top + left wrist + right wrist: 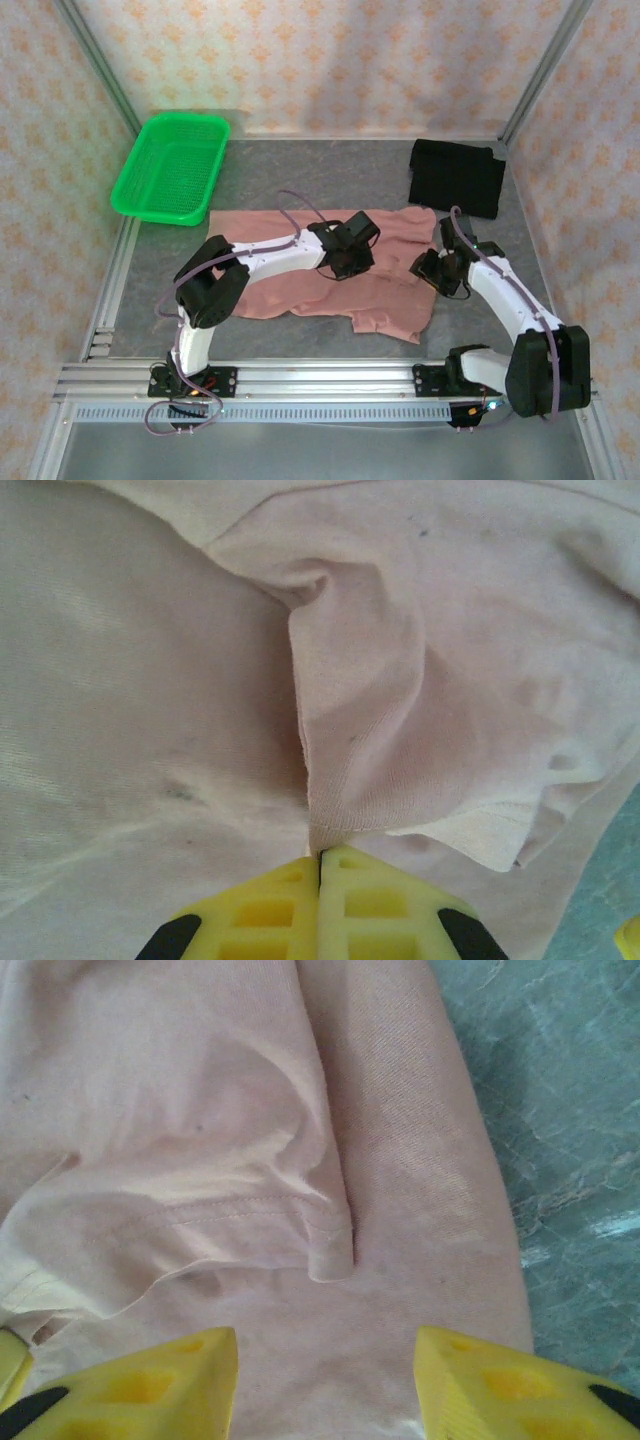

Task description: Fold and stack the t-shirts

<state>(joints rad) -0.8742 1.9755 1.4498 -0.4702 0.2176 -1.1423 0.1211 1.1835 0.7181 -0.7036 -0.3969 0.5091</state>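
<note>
Clamping the salmon-pink t-shirt (450, 680) with left gripper (320, 865), ridge (300, 720) running off toward 12 o'clock. Holding right gripper (325, 1360) spread wide, hem (250, 1222) at 12.

Pinching a fold near the middle of the pink t-shirt (385, 300) with the left tool (320, 865), jaws pressed together. Hovering over its right edge with the right tool (325, 1345), jaws apart.

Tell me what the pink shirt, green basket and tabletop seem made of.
The pink shirt looks like soft matte knit cotton: fine weave, stitched hem, loose folds. The green basket seems glossy moulded plastic, meshed with small holes. The tabletop looks like grey veined stone or laminate, faintly shiny; I cannot tell which.
</note>
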